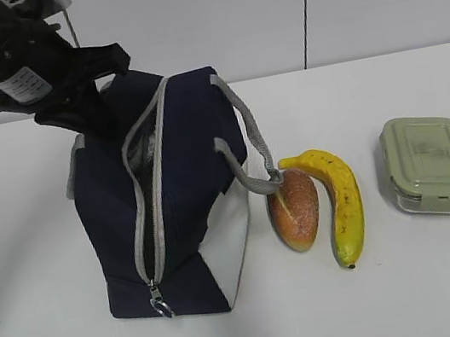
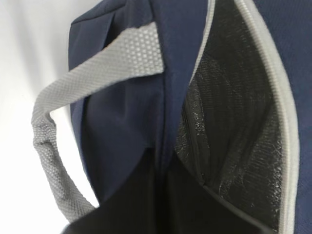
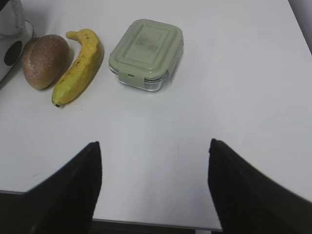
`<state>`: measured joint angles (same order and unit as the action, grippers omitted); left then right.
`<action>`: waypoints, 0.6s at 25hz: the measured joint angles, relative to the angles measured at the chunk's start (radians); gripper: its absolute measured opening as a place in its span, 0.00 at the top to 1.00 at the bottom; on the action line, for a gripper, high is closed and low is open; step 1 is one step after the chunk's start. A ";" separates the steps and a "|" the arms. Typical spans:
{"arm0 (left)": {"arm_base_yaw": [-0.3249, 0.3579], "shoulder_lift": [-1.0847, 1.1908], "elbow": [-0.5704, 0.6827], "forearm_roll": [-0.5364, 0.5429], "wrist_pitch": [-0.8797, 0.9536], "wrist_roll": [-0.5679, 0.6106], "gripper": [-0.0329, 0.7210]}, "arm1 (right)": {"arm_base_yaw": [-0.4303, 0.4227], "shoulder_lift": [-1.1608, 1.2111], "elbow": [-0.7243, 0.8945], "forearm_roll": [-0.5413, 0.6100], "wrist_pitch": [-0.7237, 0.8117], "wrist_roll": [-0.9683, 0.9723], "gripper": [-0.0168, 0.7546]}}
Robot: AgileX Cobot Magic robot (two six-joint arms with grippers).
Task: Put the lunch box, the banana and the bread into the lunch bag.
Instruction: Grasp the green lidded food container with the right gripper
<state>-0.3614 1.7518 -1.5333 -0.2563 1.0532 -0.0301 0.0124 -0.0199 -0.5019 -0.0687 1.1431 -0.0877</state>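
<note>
Here the left gripper (image 1: 100, 116) had its jaws shut on the rear edge of the navy-blue fabric lunch bag (image 1: 179, 150), apparently to hold its mouth open. The right gripper (image 3: 153, 161) hung wide open and empty above the white desk (image 3: 234, 97). The golden-brown oval bread (image 1: 294, 209), yellow curved banana (image 1: 343, 201) and sage-lidded clear lunch box (image 1: 431, 161) lay outside, right of the bag.

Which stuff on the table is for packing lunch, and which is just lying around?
For the job:
lunch bag
bread
banana
lunch box

Just lying around:
nothing that shows; only the bare white table
</note>
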 joint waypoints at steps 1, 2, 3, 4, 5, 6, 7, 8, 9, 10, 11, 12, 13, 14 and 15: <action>0.000 0.000 0.000 0.000 0.000 0.000 0.96 | 0.000 0.000 0.000 0.000 0.000 0.000 0.32; 0.000 0.000 0.000 0.000 0.000 0.000 0.96 | 0.000 0.000 0.000 0.000 -0.002 0.000 0.32; 0.000 0.000 0.000 0.000 0.000 0.000 0.96 | 0.000 0.000 0.000 0.000 -0.002 0.000 0.32; 0.000 0.000 0.000 0.000 0.000 0.000 0.96 | 0.000 0.000 0.000 0.000 -0.002 0.000 0.32; 0.000 0.000 0.000 0.000 0.000 0.000 0.96 | 0.000 0.000 0.000 0.000 -0.002 0.002 0.32; 0.000 0.000 0.000 0.000 0.000 0.000 0.96 | 0.000 0.000 0.000 0.000 -0.002 0.016 0.32; 0.000 0.000 0.000 0.000 0.000 0.000 0.96 | 0.000 0.000 0.000 0.000 -0.002 0.037 0.32; 0.000 0.000 0.000 0.000 0.000 0.000 0.96 | 0.000 0.013 0.000 -0.002 -0.002 0.070 0.32; 0.000 0.000 0.000 0.000 0.000 0.000 0.96 | 0.000 0.045 0.000 -0.006 -0.002 0.104 0.32; 0.000 0.000 0.000 0.000 0.000 0.000 0.96 | 0.000 0.091 0.000 -0.015 -0.002 0.131 0.32; 0.000 0.000 0.000 0.000 0.001 0.000 0.96 | 0.000 0.146 0.000 -0.019 -0.002 0.146 0.32; 0.000 0.000 0.000 0.000 0.001 0.000 0.96 | 0.000 0.196 0.000 -0.019 -0.002 0.156 0.32; 0.000 0.000 0.000 0.000 0.001 0.000 0.96 | 0.000 0.257 -0.002 -0.019 -0.005 0.162 0.32; 0.000 0.000 0.000 0.000 0.001 0.000 0.96 | 0.000 0.318 -0.007 -0.013 -0.017 0.166 0.32; 0.000 0.000 0.000 0.000 0.001 0.000 0.96 | 0.000 0.366 -0.012 -0.003 -0.033 0.168 0.32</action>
<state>-0.3614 1.7518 -1.5333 -0.2563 1.0541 -0.0301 0.0124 0.3461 -0.5138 -0.0720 1.1100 0.0799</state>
